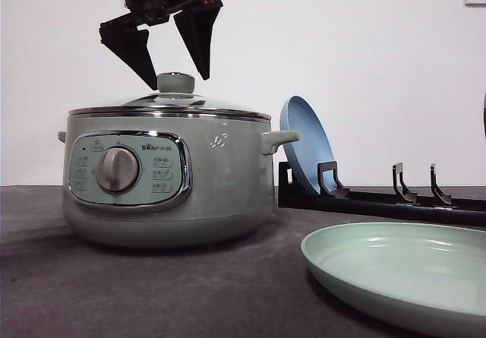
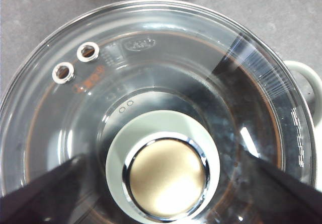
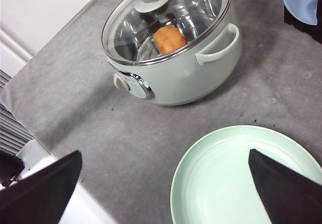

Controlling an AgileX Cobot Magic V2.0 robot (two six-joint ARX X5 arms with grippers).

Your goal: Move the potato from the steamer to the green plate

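Potato (image 3: 170,39) in steamer (image 1: 171,178), lid (image 2: 151,108) on | L gripper (image 1: 176,71) spread above knob (image 1: 175,83) | R gripper (image 3: 166,183) spread over green plate (image 3: 226,183)

The front view sits low, near table height, facing forward at the steamer (image 1: 168,175) side-on, close. The left wrist view looks straight down, very near the glass lid (image 2: 151,113). The right wrist view looks down obliquely from higher and farther off. All 3 views share the steamer; front and right wrist views share the green plate (image 1: 395,277).
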